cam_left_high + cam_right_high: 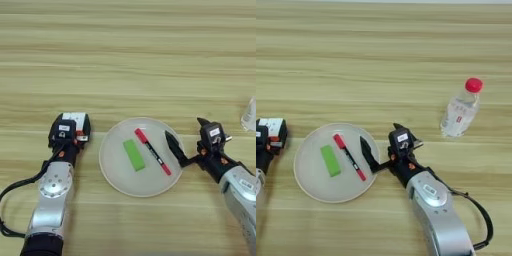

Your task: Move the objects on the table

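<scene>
Right gripper (381, 145) sits at the right rim of the round pale plate (112, 170), fingers spread wide: 1 black finger reaches over the plate's edge close to the pen, the other points up and away behind the wrist. Nothing is between them.

Left gripper (75, 131) is left of the plate, closed around the puzzle cube (76, 119); the cube's white face shows above the black fingers, with small red and orange patches at the side.

View differences: the right eye view shows the whole clear bottle (460, 110), standing on the table well right of the plate, red cap tilted toward the far right. The left eye view catches only a sliver of it at the right edge. The left eye view shows the left arm in full, silver forearm and a black cable trailing to the left; the right eye view cuts that arm at the left edge.

On the plate: green block (134, 154) lies flat near the middle, long axis running from upper left to lower right. The pen (152, 151) lies just right of it, roughly parallel, red cap end toward the far left, other end toward the near right. Block and pen are close but apart.

Table (130, 60) is light-brown wood with horizontal grain stripes and fills both views.
</scene>
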`<action>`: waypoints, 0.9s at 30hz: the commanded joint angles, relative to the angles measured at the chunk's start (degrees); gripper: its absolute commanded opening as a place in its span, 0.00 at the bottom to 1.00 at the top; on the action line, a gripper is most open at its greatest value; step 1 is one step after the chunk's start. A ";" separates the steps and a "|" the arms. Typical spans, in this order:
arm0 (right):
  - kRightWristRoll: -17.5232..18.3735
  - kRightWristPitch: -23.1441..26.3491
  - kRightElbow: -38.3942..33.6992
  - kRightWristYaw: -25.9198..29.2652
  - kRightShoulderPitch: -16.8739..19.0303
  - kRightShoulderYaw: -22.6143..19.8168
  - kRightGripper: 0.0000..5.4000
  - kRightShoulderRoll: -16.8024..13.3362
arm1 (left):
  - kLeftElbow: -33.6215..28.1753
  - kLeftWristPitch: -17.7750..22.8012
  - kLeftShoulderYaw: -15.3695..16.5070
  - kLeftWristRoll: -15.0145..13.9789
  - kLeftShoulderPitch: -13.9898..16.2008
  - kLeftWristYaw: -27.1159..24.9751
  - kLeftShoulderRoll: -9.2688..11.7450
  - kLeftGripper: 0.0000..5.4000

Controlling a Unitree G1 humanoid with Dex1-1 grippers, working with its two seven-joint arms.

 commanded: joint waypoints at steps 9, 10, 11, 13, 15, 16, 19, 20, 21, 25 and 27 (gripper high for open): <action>-0.10 -0.90 1.46 -0.01 -1.22 -0.12 1.00 0.47 | -5.50 -1.19 -0.89 -0.66 0.33 -2.15 -0.04 0.61; -0.10 -0.95 1.52 -0.02 -1.23 -0.12 1.00 0.48 | -6.08 -1.26 -1.05 -0.86 0.47 -2.53 -0.11 0.61; -0.10 -0.99 1.56 -0.04 -1.24 -0.16 1.00 0.48 | -6.95 -1.11 -1.30 -2.02 0.71 -3.58 -0.38 0.61; -0.05 -1.06 1.66 -0.07 -1.27 -0.35 1.00 0.46 | -8.66 -0.76 -1.96 -3.60 1.24 -5.38 -0.75 0.61; 0.05 -1.08 1.81 -0.18 -1.34 -0.67 1.00 0.49 | -10.11 -0.34 -2.83 -4.28 1.80 -6.64 -0.82 0.61; 0.11 -1.08 1.95 -0.26 -1.42 -0.90 1.00 0.52 | -11.08 0.05 -3.53 -4.77 2.18 -7.51 -0.85 0.61; 0.21 -0.96 2.23 -0.55 -1.58 -1.53 1.00 0.62 | -14.23 1.37 -5.77 -6.17 3.45 -10.07 -1.10 0.61; 0.22 -0.93 2.29 -0.61 -1.61 -1.69 1.00 0.65 | -15.24 1.64 -6.50 -6.27 3.85 -10.64 -1.19 0.61; 0.22 -0.92 2.33 -0.65 -1.62 -1.80 1.00 0.68 | -15.95 1.83 -7.08 -6.35 4.15 -11.14 -1.25 0.61; 0.28 -0.75 2.66 -1.07 -1.82 -2.55 1.00 1.07 | -17.04 2.33 -9.79 -6.78 5.13 -14.00 -0.80 0.61; 0.23 -0.74 2.92 -1.20 -1.96 -2.86 1.00 1.25 | -17.09 2.64 -11.57 -6.57 5.68 -15.68 -0.39 0.61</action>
